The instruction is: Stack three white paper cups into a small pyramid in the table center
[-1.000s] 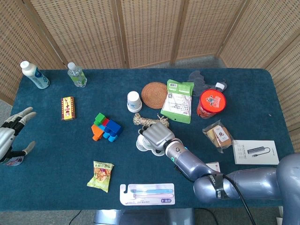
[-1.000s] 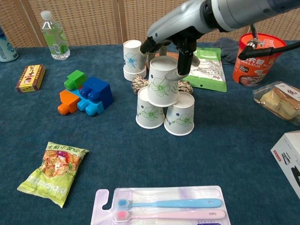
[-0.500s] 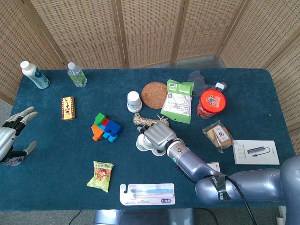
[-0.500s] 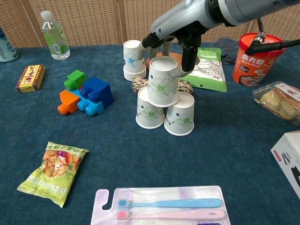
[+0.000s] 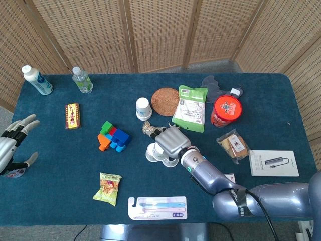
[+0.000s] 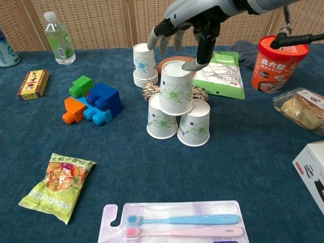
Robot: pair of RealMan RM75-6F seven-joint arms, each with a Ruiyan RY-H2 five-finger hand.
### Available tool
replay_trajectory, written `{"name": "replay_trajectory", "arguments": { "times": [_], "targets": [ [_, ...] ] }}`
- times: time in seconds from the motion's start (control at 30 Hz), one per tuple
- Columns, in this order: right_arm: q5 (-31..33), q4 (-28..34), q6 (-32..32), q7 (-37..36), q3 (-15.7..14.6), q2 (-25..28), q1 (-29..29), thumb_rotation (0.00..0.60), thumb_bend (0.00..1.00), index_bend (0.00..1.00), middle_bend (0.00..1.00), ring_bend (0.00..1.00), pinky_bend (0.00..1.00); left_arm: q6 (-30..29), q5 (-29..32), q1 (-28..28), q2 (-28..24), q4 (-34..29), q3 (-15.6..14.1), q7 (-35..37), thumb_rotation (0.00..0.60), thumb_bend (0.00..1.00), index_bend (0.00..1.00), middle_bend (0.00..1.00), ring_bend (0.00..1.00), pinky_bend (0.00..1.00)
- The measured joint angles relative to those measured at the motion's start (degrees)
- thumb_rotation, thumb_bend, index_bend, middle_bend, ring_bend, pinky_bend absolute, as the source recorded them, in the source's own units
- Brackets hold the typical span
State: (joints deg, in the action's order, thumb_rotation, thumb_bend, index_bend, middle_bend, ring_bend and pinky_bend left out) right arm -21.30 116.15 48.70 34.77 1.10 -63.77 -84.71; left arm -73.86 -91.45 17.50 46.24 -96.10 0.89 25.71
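Centre of the chest view: three white paper cups, upside down, form a pyramid on the dark blue table point(image 6: 263, 172) — two base cups point(image 6: 162, 117) side by side, touching, w/ the top cup point(image 6: 176, 88) sitting across both. Right hand point(image 6: 185, 28) hovers just above the top cup, fingers spread, holding nothing; whether a fingertip touches the rim, can't tell. Left hand point(image 5: 12, 143) sits at the far left edge of the head view, fingers apart, empty. Behind the pyramid, a spare cup stack point(image 6: 143, 64) and a woven coaster point(image 5: 165, 99). Toy blocks point(image 6: 93, 99) lie left of centre, snack bag point(image 6: 56, 185) lower left, toothbrush pack point(image 6: 174, 225) bottom centre. Wicker screens point(image 5: 160, 30) close off the back of the room.
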Motion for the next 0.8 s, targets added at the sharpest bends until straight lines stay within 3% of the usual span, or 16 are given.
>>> {"name": "replay_trajectory", "arguments": {
  "times": [0.43, 0.8],
  "targets": [
    [-3.18, 0.87, 2.52, -3.14, 1.15, 3.74, 4.24, 0.6, 0.51, 0.01, 0.16, 0.18, 0.52, -0.14, -0.04, -0.08, -0.9, -1.07, 0.06, -0.46, 0.6, 0.45, 0.0, 0.0, 0.0, 0.04],
    [-11.42, 0.95, 6.74, -8.75, 1.82, 6.25, 12.85, 0.6, 0.53, 0.04, 0.16, 0.18, 0.52, -0.17, 1.0, -0.16, -2.15, -2.39, 0.61, -1.54, 0.6, 0.45, 0.0, 0.0, 0.0, 0.04]
  ]
}}
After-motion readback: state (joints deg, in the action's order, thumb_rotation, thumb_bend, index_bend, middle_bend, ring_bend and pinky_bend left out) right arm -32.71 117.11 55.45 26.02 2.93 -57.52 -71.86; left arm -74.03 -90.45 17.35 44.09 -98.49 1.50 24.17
